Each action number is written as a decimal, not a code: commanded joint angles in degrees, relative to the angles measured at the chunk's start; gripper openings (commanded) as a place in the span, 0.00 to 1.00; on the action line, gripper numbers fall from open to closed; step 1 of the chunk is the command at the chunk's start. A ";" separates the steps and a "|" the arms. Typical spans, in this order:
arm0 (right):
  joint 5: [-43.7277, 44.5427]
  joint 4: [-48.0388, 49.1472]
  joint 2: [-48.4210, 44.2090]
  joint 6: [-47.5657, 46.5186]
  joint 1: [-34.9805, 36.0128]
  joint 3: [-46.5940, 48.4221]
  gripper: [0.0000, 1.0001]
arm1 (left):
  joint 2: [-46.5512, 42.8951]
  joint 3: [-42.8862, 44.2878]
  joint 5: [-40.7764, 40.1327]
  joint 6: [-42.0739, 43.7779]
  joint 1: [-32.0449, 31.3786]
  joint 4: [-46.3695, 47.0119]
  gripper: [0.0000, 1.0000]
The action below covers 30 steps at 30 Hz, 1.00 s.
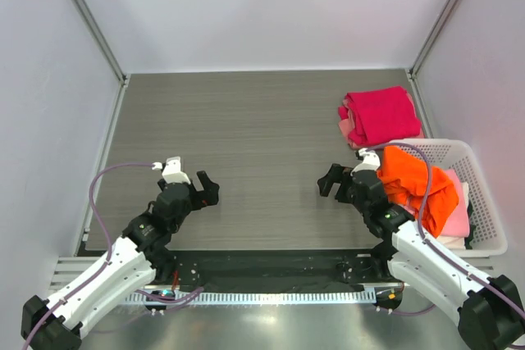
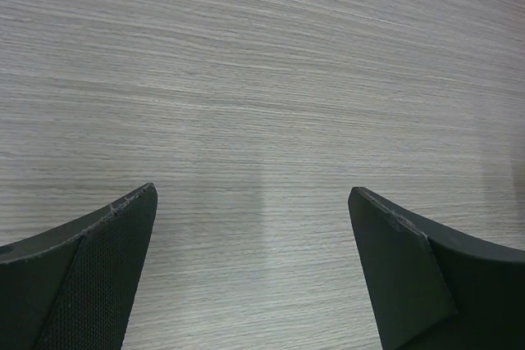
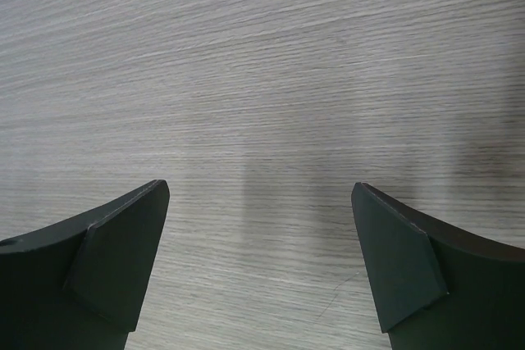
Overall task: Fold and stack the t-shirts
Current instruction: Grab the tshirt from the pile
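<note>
Plainly left tool, right tool both spread wide, empty, orange t-shirt in basket, magenta-red t-shirt behind it

Desk: grey wood-grain, fine streaks running left to right. Magenta shirt: plain, at the far right corner, over a pale pink shirt. Basket: white lattice. Within it: orange shirt, plain; pink shirt, plain. Arms: white shells, black joints, black jaws. Cables: lilac.
</note>
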 commanded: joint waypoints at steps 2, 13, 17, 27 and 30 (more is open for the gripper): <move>7.33 -1.70 -0.56 4.21 0.27 2.24 1.00 | 0.11 0.50 -1.56 0.25 -0.10 2.52 1.00; 30.88 -44.07 4.36 20.91 0.18 33.15 1.00 | 2.13 1.11 -2.00 -0.19 -0.10 2.26 1.00; 40.65 -60.30 6.90 29.85 0.27 40.47 1.00 | 2.31 1.20 -2.09 -0.19 -0.18 2.26 1.00; 42.01 -62.92 9.82 28.60 -12.19 40.40 1.00 | 1.34 1.11 -2.09 -0.28 -0.10 1.64 0.99; 34.89 -57.46 10.60 24.27 -19.22 37.94 1.00 | 1.08 1.03 -2.35 -0.28 -0.10 1.73 1.00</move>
